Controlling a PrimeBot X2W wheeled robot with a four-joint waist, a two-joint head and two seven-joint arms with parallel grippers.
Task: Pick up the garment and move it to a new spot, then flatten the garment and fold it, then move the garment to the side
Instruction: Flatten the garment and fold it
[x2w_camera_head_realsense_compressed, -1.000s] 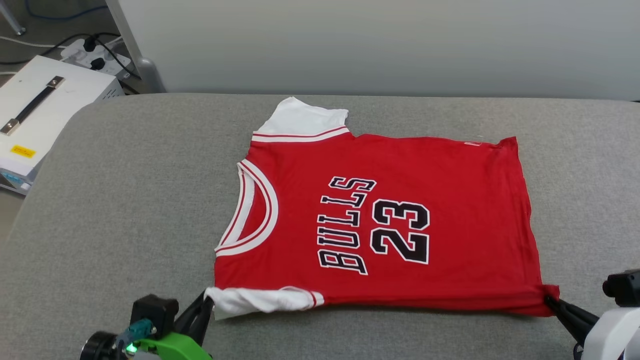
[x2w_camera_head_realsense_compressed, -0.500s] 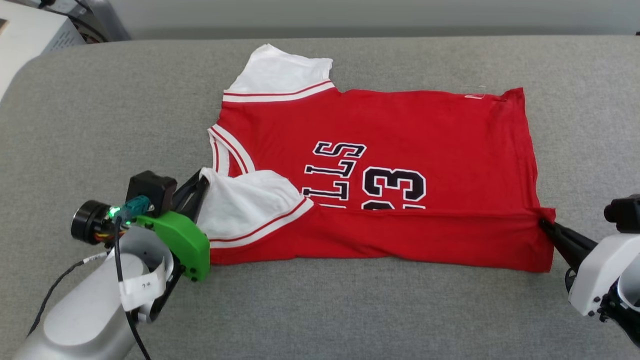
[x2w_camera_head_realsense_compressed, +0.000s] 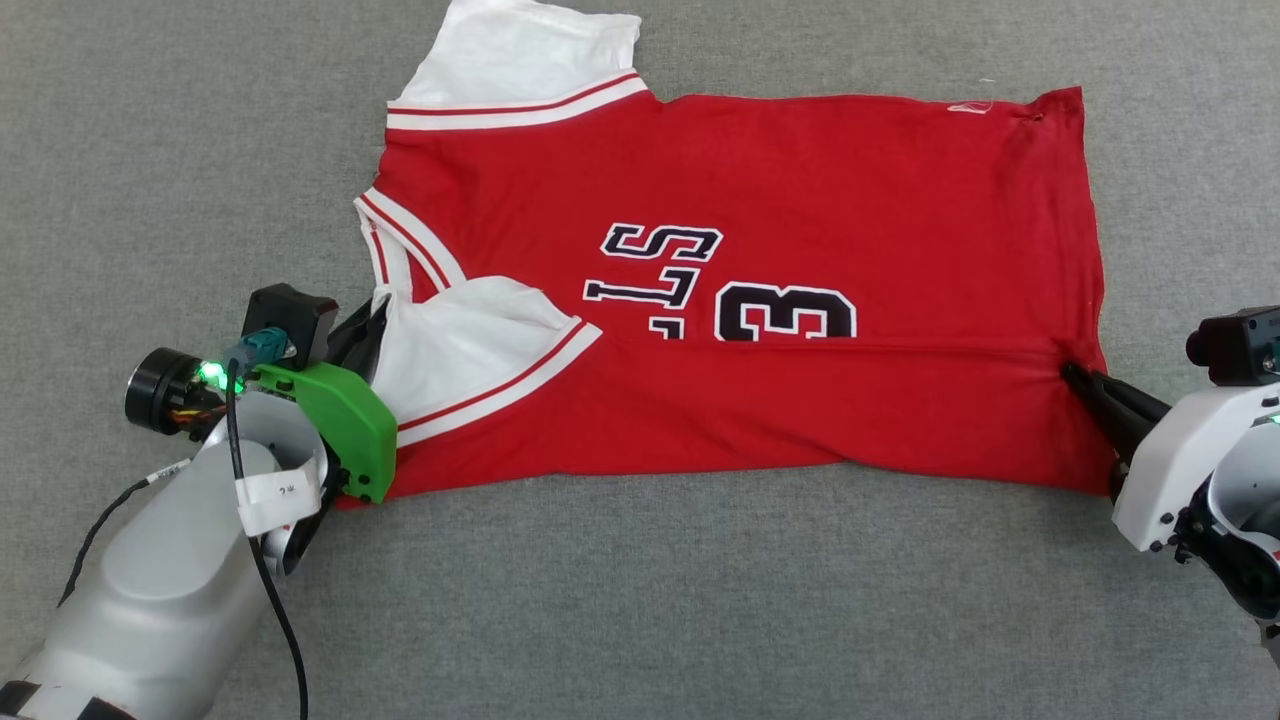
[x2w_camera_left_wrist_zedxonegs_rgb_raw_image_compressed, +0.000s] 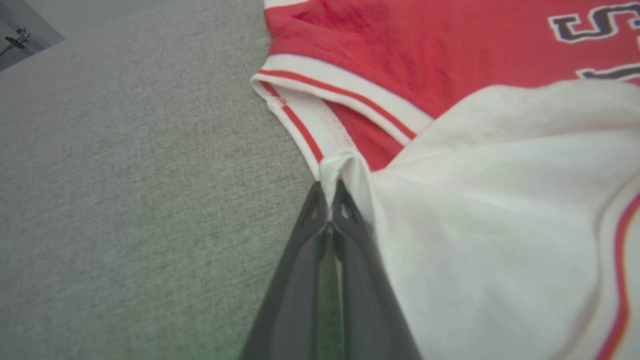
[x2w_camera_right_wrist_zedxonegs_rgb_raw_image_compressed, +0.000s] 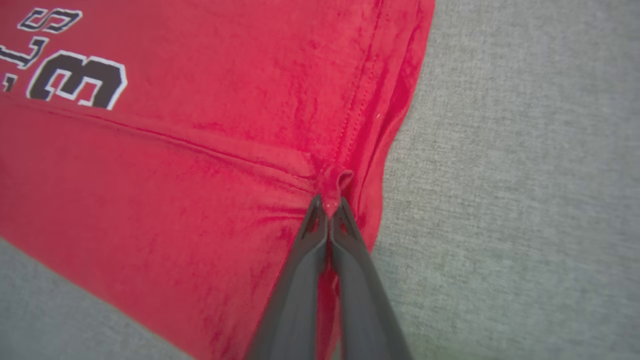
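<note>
While garment (x2w_camera_head_realsense_compressed: 800, 160) lies half-folded, "LS", "3" legible

Garment (x2w_camera_head_realsense_compressed: 760, 180): lettering (x2w_camera_head_realsense_compressed: 690, 290) lower half hidden under folded-over flap; upper sleeve (x2w_camera_head_realsense_compressed: 520, 50) cut by top edge. Left gripper (x2w_camera_left_wrist_zedxonegs_rgb_raw_image_compressed: 330, 200), right gripper (x2w_camera_right_wrist_zedxonegs_rgb_raw_image_compressed: 329, 205): finger bases blurred at bottom edge. Left forearm (x2w_camera_head_realsense_compressed: 150, 600) cut at lower left corner.

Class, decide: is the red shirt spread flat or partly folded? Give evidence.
Partly folded: the near edge of the garment is doubled over its front, hiding half the lettering.
</note>
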